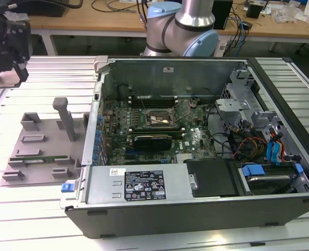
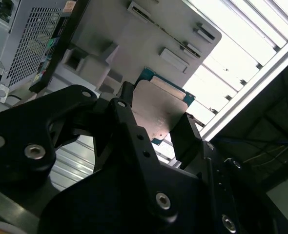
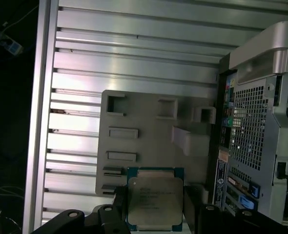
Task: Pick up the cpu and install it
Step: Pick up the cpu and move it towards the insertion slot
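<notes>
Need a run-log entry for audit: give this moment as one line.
pincer: shut on cpu | cpu: held off the grey fixture plate | computer case: open, beside plate

1. The cpu (image 3: 154, 202) is a flat square chip with a silvery-grey metal top plate and a narrow blue-green rim.
2. Black fingers (image 2: 187, 139) grip it by two opposite edges, and its plate faces the cameras in both wrist views.
3. It is held in the air, with a grey tray (image 3: 149, 126) on the counter (image 3: 134, 53) behind it.
</notes>
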Controlling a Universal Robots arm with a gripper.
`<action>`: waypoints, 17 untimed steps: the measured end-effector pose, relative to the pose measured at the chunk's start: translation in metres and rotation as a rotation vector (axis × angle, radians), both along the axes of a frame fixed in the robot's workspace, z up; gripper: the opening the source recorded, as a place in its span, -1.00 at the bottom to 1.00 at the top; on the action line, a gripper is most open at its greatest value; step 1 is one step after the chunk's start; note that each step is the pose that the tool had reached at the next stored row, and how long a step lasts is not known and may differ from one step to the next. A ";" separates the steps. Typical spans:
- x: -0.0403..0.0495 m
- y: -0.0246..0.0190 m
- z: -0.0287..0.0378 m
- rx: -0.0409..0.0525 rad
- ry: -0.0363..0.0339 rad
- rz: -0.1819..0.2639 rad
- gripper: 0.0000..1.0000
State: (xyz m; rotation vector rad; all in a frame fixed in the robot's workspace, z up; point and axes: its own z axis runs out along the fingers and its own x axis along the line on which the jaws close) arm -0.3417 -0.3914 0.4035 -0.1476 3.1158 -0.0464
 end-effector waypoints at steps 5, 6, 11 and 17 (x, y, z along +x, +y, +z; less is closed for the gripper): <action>0.0103 0.0000 -0.0003 -0.0004 0.0000 0.000 0.10; 0.0124 0.0000 -0.0003 -0.0004 0.0001 0.000 0.10; 0.0202 0.0000 -0.0007 -0.0013 0.0000 0.000 0.10; 0.0290 0.0000 -0.0013 -0.0020 0.0000 0.000 0.10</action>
